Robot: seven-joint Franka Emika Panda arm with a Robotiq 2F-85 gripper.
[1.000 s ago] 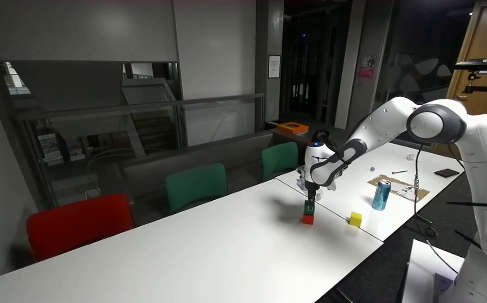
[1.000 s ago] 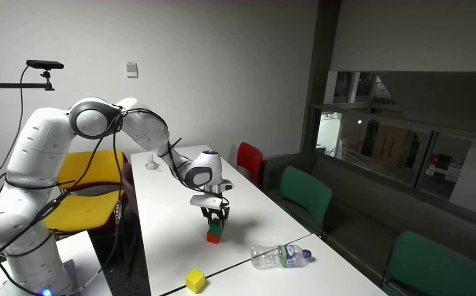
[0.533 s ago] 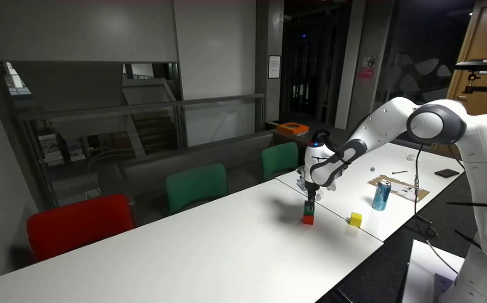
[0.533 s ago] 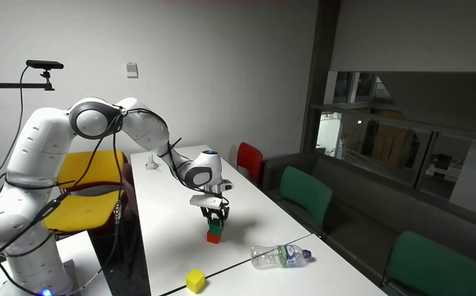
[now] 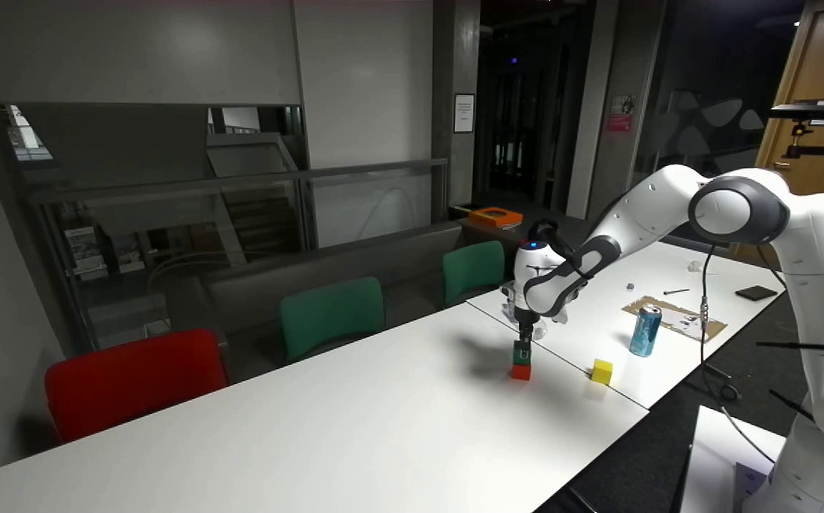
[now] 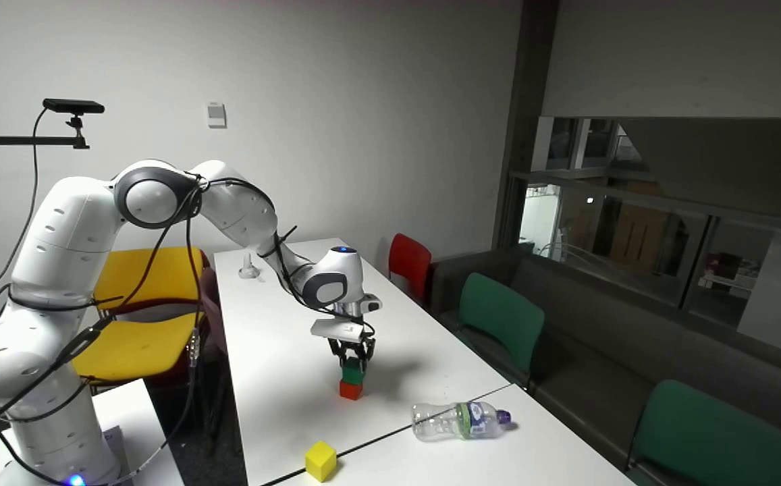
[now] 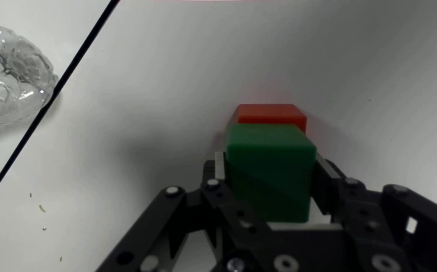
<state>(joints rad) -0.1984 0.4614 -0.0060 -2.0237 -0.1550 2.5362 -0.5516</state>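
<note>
Gripper (image 7: 272, 168) clamped on green block (image 7: 271, 173) from both sides, lower frame right of centre. Red block (image 7: 271, 112) peeks out above it, mostly hidden. Clear bottle (image 7: 12, 75) upper left, cut off by frame, black diagonal line (image 7: 75, 61) at its end.

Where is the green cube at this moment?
The green cube is right of centre in the wrist view, held in the gripper, over the red cube.

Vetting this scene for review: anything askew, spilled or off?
The clear bottle lies on its side by the table seam instead of upright; no spill shows. In the wrist view, a few tiny crumb-like specks dot the white table like stray debris. The green block in the gripper shows no damage.
</note>
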